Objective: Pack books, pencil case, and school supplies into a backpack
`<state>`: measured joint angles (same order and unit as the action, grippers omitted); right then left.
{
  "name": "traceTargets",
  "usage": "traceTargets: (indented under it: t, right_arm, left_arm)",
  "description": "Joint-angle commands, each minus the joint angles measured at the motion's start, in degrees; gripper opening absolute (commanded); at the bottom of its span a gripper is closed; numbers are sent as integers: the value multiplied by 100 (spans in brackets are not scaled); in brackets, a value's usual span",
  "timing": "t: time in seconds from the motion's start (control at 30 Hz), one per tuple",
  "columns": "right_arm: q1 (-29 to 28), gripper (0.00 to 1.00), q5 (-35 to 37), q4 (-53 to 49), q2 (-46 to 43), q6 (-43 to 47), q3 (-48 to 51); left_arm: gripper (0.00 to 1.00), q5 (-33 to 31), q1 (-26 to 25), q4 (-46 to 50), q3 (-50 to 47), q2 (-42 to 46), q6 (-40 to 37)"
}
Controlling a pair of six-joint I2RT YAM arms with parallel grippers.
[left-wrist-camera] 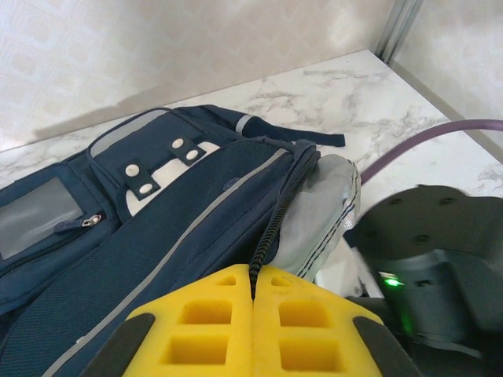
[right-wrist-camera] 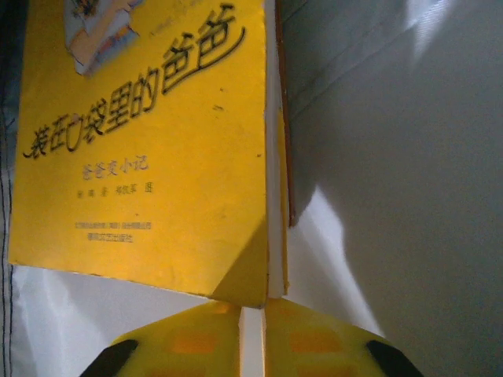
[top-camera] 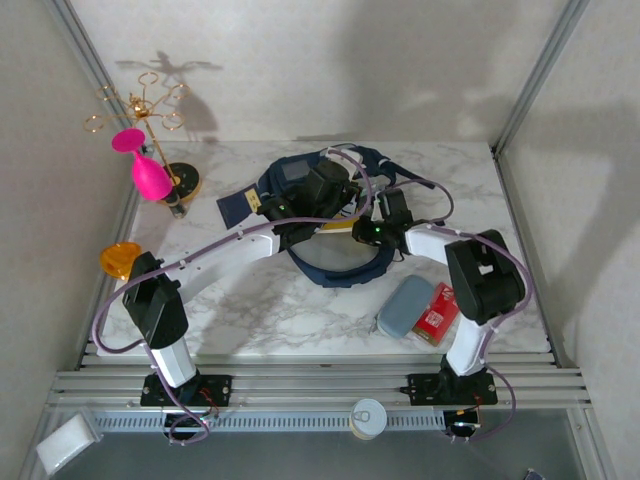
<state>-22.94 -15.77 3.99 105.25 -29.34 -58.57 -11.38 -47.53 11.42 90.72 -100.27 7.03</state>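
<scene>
From above, the backpack point(top-camera: 340, 270) lies in the middle under both arms. The pencil case point(top-camera: 405, 305) and red pack point(top-camera: 437, 312) lie side by side to its right, and an orange cup point(top-camera: 118, 258) is at the left.

Left wrist: the left gripper point(left-wrist-camera: 253, 276) is pressed together on the backpack's zip edge.

Right wrist: the right gripper point(right-wrist-camera: 253, 312) pinches the yellow book point(right-wrist-camera: 149, 157) by its lower edge.

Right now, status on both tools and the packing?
Left tool shut on backpack zipper edge. Right tool pinching yellow book at the opening. Pencil case, red pack on table, unpacked.
</scene>
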Motion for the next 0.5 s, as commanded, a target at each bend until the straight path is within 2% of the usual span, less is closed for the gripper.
traceTargets:
  t: [0.0,0.13,0.33,0.37,0.47]
  right_arm:
    - [-42,11,-145,590,301,-239,-510]
    - [-32,14,-85,673,-225,-206,-91]
    - [146,19,309,-124,-2023,-151,1110]
    - [175,21,416,-337,-2358,-143,1252]
    - [200,26,1118,-1251,-3336,-176,1339]
  left_arm:
    - [0,-61,-27,-377,29,136,198]
    - [0,-206,22,-338,-67,173,334]
    - [0,193,111,-382,-443,235,612]
    - [1,373,121,-403,-536,223,709]
    - [12,983,130,-257,-674,150,943]
